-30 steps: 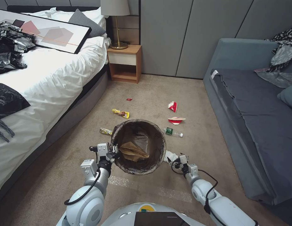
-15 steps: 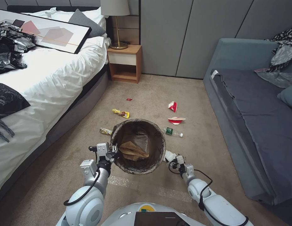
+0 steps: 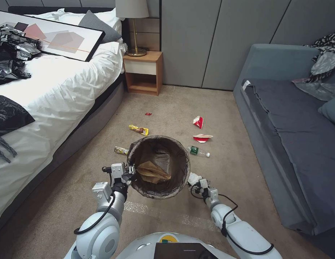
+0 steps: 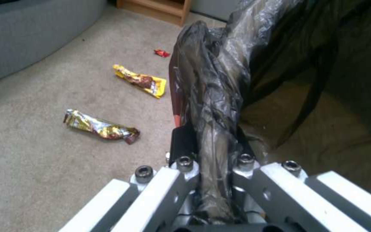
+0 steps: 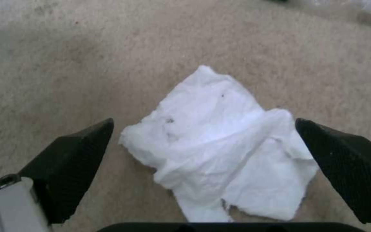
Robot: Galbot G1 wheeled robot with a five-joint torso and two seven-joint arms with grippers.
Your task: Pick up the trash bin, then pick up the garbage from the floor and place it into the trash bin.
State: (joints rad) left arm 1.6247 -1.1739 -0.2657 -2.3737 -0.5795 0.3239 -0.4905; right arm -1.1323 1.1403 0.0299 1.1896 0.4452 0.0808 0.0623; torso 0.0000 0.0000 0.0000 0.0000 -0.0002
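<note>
While no writing reads, right gripper (image 5: 204, 145) straddles tissue (image 5: 220, 151).

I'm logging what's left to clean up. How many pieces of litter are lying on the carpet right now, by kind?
Snack wrappers, gold-yellow: 2
Crushed red-and-white paper cups: 2
Clear bottle with green label: 1
White tissue: 1
Small red scrap: 1
Total: 7

The carpet floor (image 3: 225, 108) carries two red cups (image 3: 198, 122), a bottle (image 3: 198, 151), two wrappers (image 3: 138, 130), a red scrap (image 3: 148, 114) and a tissue (image 5: 220, 148).
</note>
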